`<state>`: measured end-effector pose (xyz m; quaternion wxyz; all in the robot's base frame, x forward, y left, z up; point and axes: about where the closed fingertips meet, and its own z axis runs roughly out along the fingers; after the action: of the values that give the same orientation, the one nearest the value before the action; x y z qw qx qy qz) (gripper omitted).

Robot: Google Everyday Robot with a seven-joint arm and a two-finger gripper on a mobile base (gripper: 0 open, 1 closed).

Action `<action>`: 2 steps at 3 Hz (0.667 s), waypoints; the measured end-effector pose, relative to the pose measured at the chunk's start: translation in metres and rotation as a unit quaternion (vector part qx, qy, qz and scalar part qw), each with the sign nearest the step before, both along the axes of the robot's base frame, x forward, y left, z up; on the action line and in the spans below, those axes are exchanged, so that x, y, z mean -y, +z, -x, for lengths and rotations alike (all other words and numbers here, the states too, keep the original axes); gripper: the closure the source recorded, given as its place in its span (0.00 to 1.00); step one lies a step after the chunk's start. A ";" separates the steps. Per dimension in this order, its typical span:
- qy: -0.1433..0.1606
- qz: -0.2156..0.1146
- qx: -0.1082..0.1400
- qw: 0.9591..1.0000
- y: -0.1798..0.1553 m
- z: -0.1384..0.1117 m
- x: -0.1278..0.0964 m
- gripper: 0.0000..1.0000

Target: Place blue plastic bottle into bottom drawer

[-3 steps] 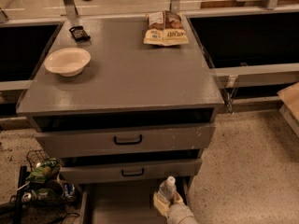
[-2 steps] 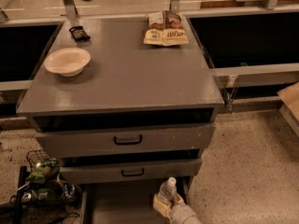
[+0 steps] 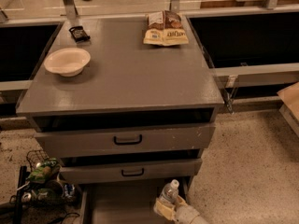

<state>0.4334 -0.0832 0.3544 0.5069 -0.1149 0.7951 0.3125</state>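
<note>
Motion is reading near zero versus a second ago. The gripper (image 3: pixel 164 210) is still sitting low at the right front corner of the bottom drawer (image 3: pixel 121 204), jaws pinching the blue plastic bottle (image 3: pixel 168 193) around its lower body. The bottle is leaning to the right, white cap up, inside the open drawer's right edge. I cannot tell whether its base is touching the drawer floor. I'm judging this as pausing at the placement point, with only the release remaining. Being this close to the drawer's side wall is making tipping the risk.
</note>
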 end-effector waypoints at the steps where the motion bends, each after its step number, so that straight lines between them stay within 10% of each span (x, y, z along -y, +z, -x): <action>1: 0.033 -0.020 -0.003 0.999 -0.010 0.004 0.006 1.00; 2: 0.058 -0.064 0.003 0.996 -0.020 0.009 0.006 1.00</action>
<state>0.4243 -0.0896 0.3344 0.4966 -0.1294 0.7640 0.3910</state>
